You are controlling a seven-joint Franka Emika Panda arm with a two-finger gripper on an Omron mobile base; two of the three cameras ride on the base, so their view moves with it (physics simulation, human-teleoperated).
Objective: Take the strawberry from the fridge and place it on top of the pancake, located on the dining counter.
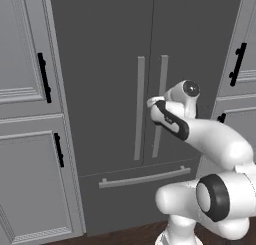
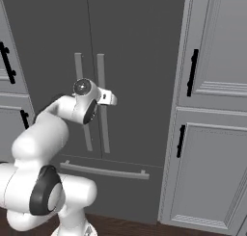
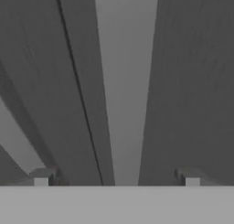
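The tall dark grey fridge (image 1: 100, 49) (image 2: 140, 42) stands right in front of me with both doors shut. My gripper (image 1: 152, 102) (image 2: 113, 99) (image 3: 116, 178) is at the right door's long light grey bar handle (image 1: 161, 79) (image 2: 100, 71) (image 3: 125, 81). It is open, and in the hand view the handle runs up between the two fingertips (image 3: 42, 177). The left door's handle (image 1: 139, 109) (image 3: 13, 143) is just beside it. The strawberry is hidden behind the shut doors. The pancake and the dining counter are out of view.
Light grey panelled cabinets (image 1: 25, 139) (image 2: 212, 148) with black handles (image 1: 44, 78) (image 2: 192, 72) flank the fridge on both sides. The fridge's bottom drawer has a horizontal bar handle (image 1: 144, 177) (image 2: 103, 170). Dark wooden floor (image 2: 125, 228) runs along the base.
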